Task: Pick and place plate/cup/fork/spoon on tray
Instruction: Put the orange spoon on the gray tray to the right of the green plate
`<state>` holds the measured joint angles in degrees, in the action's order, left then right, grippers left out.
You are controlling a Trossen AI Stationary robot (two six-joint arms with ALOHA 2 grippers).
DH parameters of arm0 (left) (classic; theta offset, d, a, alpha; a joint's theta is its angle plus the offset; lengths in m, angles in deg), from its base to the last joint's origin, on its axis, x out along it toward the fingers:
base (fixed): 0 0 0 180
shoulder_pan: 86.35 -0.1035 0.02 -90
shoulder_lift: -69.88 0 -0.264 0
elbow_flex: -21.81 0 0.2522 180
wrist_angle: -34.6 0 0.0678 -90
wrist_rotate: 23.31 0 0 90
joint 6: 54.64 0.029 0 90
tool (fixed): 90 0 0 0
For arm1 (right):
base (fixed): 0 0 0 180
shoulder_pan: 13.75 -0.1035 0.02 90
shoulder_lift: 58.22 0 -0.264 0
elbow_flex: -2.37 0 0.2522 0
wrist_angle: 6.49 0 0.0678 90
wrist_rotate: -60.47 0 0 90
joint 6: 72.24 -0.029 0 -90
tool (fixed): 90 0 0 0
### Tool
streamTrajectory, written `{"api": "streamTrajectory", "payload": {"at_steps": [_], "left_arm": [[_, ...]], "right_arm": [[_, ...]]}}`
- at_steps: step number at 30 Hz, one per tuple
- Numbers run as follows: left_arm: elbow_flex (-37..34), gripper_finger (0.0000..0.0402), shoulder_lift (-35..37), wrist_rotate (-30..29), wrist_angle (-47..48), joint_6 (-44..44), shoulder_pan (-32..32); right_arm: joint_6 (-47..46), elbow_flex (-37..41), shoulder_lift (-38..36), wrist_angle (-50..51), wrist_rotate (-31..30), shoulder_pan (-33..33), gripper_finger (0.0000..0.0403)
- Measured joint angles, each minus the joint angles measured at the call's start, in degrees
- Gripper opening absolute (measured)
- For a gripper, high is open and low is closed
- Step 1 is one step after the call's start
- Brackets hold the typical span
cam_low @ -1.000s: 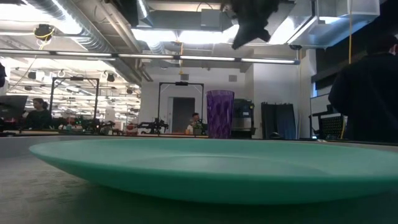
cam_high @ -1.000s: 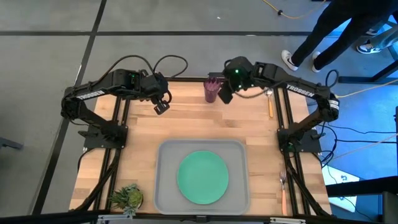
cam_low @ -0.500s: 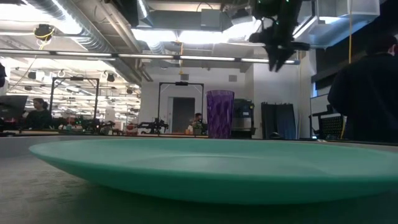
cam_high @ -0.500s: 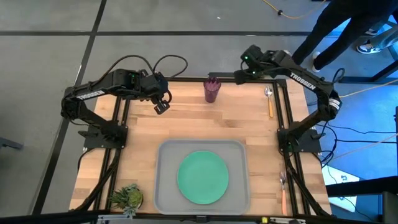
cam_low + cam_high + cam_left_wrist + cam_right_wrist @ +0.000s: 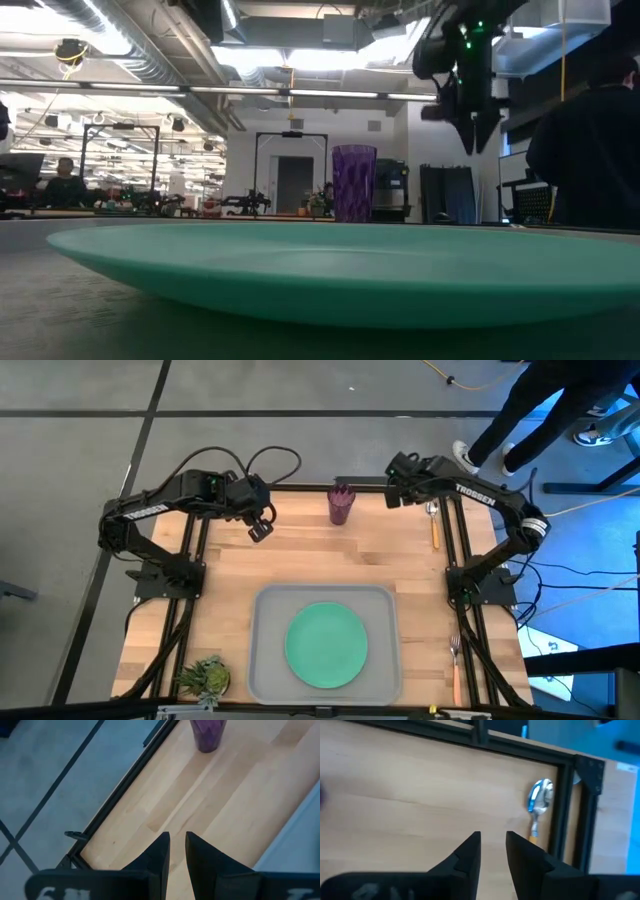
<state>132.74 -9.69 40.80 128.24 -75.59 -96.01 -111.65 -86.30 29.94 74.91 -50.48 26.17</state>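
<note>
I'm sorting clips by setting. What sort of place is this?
Likely a robotics lab or workshop: two dark robot arms mounted at a light wooden table, exposed ceiling ducts and strip lights, more equipment benches behind.

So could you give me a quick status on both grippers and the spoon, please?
Right gripper empty, beside spoon. Left gripper idle, empty. Plate on tray. Nothing blocking.

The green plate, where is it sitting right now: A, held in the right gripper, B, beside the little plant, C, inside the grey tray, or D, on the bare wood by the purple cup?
C: the high view shows the plate lying flat within the tray, its rim all around it, with neither gripper near.
</note>
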Motion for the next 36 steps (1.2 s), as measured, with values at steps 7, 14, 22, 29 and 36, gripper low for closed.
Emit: {"api": "streamTrajectory", "payload": {"at_steps": [7,14,22,29,36], "left_arm": [[0.0,0.0053,-0.02,-0.02,-0.07,0.0,-1.52],[0.0,0.0053,-0.02,0.0,-0.09,-0.03,-3.18],[0.0,0.0053,-0.02,0.04,-0.22,-0.03,-4.35],[0.0,0.0053,-0.02,0.04,-0.35,-0.05,-4.37],[0.0,0.0053,-0.02,0.04,-1.78,-0.04,-4.37]], "right_arm": [[0.01,6.97,0.0,-3.21,-2.97,-1.19,0.0097],[-5.36,13.34,0.0,-5.57,-3.38,-0.28,0.0097],[-7.18,19.4,0.0,-8.92,-4.02,1.88,0.0097],[-10.29,24.15,0.0,-8.97,-5.61,1.97,0.0097],[-13.16,28.0,0.0,-9.83,-7.03,2.49,0.0097]]}}
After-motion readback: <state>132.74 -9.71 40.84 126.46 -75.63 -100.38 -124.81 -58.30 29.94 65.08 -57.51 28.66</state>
